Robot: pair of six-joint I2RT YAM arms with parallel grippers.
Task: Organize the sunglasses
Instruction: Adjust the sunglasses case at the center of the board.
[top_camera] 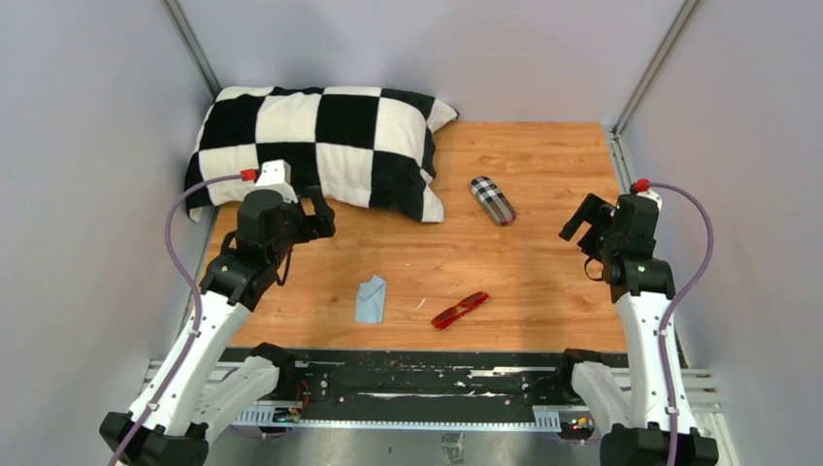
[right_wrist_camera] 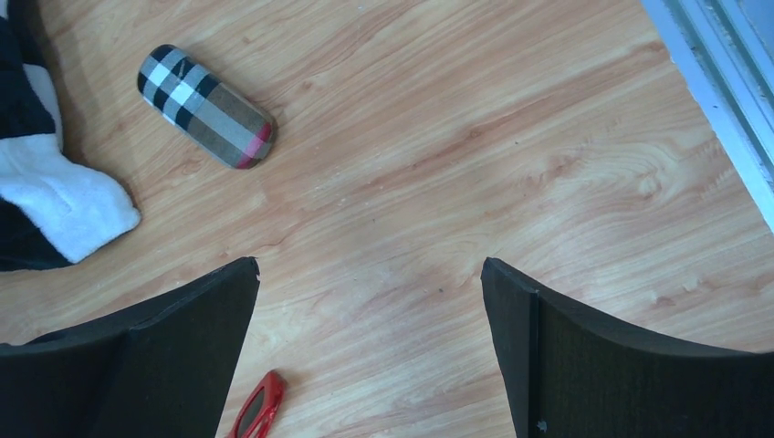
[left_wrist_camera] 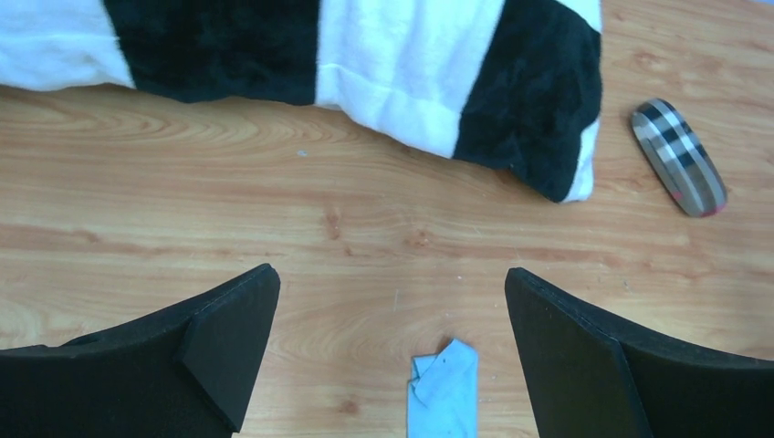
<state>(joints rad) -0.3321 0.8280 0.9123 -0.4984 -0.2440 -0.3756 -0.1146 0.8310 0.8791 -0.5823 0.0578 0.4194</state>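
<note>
Left gripper (left_wrist_camera: 388, 281) and right gripper (right_wrist_camera: 370, 269) hover spread wide.

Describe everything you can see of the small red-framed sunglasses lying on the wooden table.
The glossy red-framed sunglasses look like slim plastic with dark lenses, apparently folded. They lie flat and diagonal on the wooden table near its front edge, with their right end farther from the arm bases. The folded light blue cloth lies to their left, apart from them. Nothing but the table touches them. The right wrist view shows only one end of them, at its bottom edge.
</note>
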